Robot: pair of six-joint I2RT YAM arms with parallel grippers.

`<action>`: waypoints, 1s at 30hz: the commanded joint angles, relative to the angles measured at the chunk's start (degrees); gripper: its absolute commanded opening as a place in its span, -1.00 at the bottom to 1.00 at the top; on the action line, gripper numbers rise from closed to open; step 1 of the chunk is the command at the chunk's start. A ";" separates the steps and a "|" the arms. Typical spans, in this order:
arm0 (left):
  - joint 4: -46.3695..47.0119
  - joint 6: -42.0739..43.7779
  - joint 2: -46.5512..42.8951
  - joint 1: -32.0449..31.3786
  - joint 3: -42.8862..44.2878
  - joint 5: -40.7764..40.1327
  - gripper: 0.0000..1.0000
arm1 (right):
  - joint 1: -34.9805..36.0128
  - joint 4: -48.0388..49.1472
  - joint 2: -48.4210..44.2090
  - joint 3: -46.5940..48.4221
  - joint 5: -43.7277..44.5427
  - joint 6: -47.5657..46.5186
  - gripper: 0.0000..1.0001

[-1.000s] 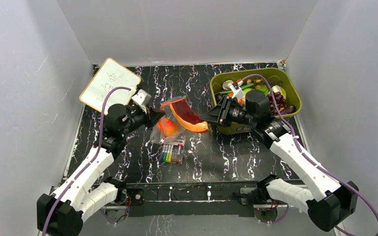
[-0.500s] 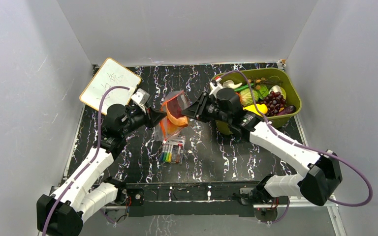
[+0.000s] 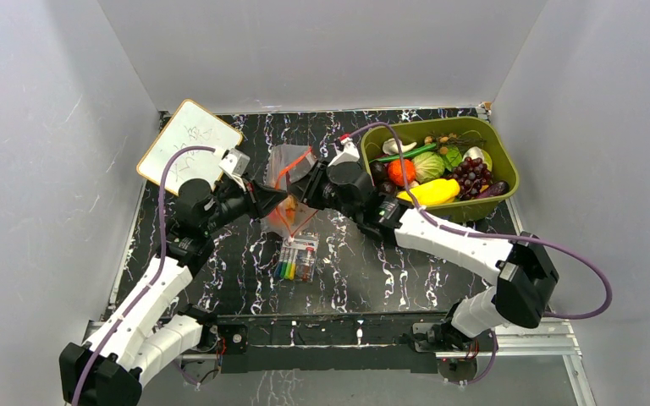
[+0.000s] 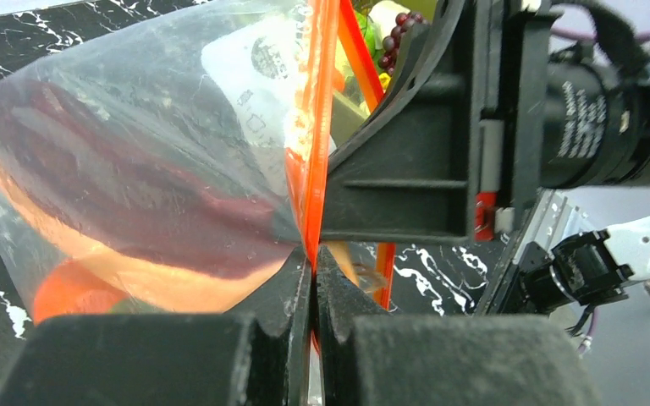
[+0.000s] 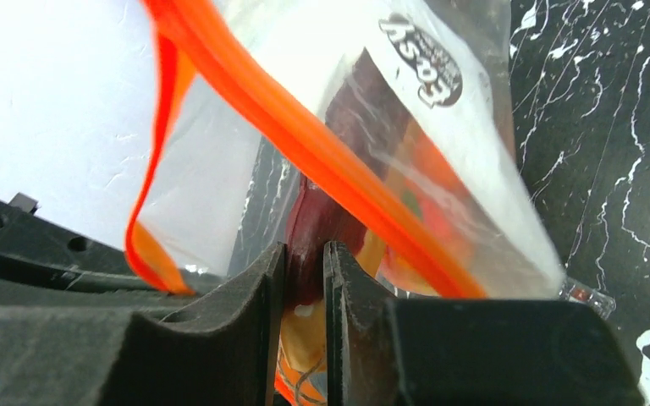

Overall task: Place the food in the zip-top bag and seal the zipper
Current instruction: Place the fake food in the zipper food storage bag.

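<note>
Overhead view of two robot arms meeting above a black, white-veined table (image 3: 364, 254). Between the two grippers, near the middle of the table, the zip-top bag (image 3: 286, 165) is held up, clear and crinkly; whether its lower end touches the table cannot be told. The zipper (image 4: 315, 127), a red-orange strip, runs along the bag's mouth, and its two sides part, so the mouth stands open. The left gripper (image 4: 313, 272) has its fingers pressed together on the strip, pinching one side of it. The right gripper (image 5: 303, 271) reaches in at the mouth with its fingers nearly closed, pinching a toy fruit slice (image 5: 309, 228), dark red with an orange rind. Seen through the plastic from the left wrist, the slice lies inside the bag, with a rounder orange piece (image 4: 59, 296) lower down. A pack of coloured markers (image 3: 296, 258) lies on the table just in front of the bag. To the right, at the far side, an olive-green bin (image 3: 440, 127) holds more toy food (image 3: 427, 192): yellow, orange, green and dark purple pieces. A whiteboard (image 3: 189, 144) lies at the far left corner.
</note>
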 commanded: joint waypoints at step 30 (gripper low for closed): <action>-5.43 -0.18 -2.39 -0.29 7.38 -9.11 -1.00 | 4.23 -7.26 -0.03 9.89 -1.11 -17.74 -0.04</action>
